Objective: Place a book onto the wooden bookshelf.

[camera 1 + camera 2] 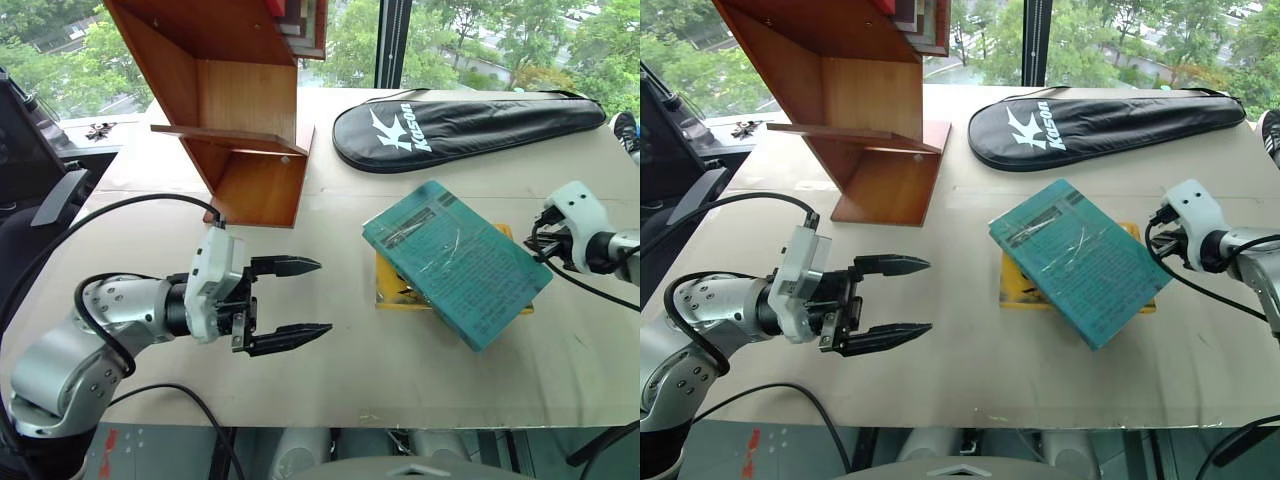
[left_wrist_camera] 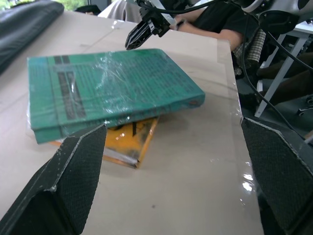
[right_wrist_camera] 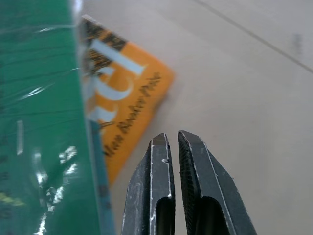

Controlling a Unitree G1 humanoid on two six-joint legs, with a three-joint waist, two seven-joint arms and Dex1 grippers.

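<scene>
The teal-green book (image 1: 455, 262), wrapped in glossy plastic, lies tilted on top of a yellow book (image 1: 392, 292) on the table's right half. In the right wrist view my right gripper (image 3: 172, 138) is shut with nothing between its fingers. It sits just beside the book's (image 3: 44, 122) right edge, over bare table by the yellow book's (image 3: 128, 113) corner. The left wrist view shows the right gripper (image 2: 137, 37) at the book's (image 2: 107, 83) far side. My left gripper (image 1: 322, 297) hangs open left of the books, pointing toward them. The wooden bookshelf (image 1: 235, 110) stands at the back left.
A black racket bag (image 1: 460, 125) lies across the back right of the pale table (image 1: 350, 365). Cables trail from both arms. In the left wrist view a seated person (image 2: 215, 22) shows beyond the table's right edge.
</scene>
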